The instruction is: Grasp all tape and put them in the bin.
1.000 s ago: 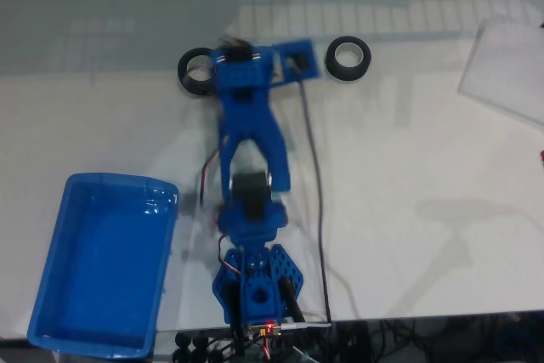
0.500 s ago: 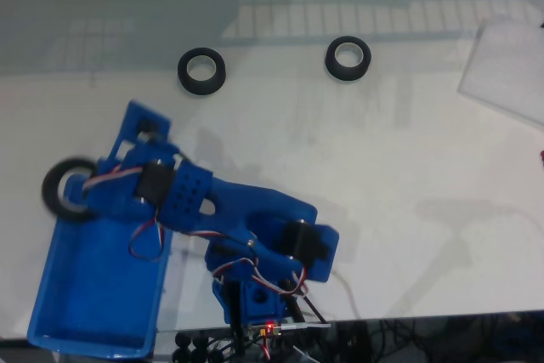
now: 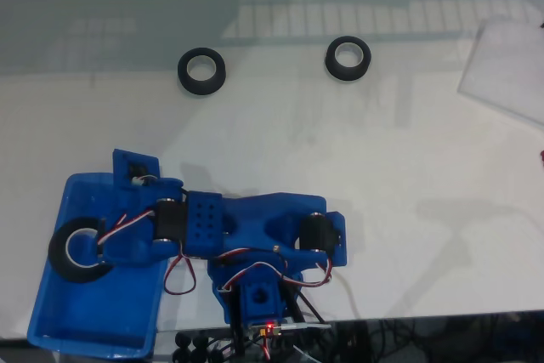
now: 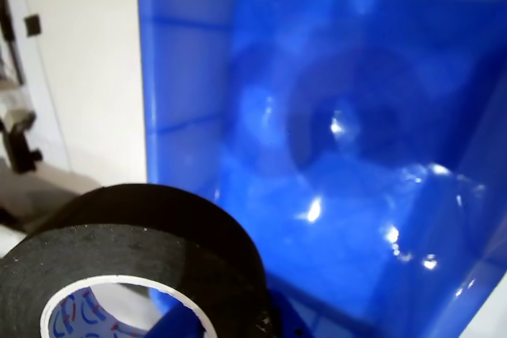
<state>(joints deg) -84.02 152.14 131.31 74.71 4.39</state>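
Note:
In the fixed view my gripper [image 3: 90,249] reaches left over the blue bin [image 3: 102,320] and is shut on a black tape roll [image 3: 66,254] with a pale core. The roll hangs over the bin's left half. Two more tape rolls lie flat on the table far from the arm, one [image 3: 201,71] at the upper left and one [image 3: 348,58] at the upper middle. The wrist view has the held tape [image 4: 142,235] at the lower left, seen close, with the glossy bin floor [image 4: 356,156] beneath it.
The arm's base [image 3: 259,299] stands at the table's front edge, with cables [image 3: 204,348] hanging there. A clear plastic sheet [image 3: 507,70] lies at the upper right. White table [image 3: 408,167] spreads to the right of the arm.
The arm lifted one roll from the far side, swung left with it, and has now moved over the bin's inside. The other two rolls have not moved.

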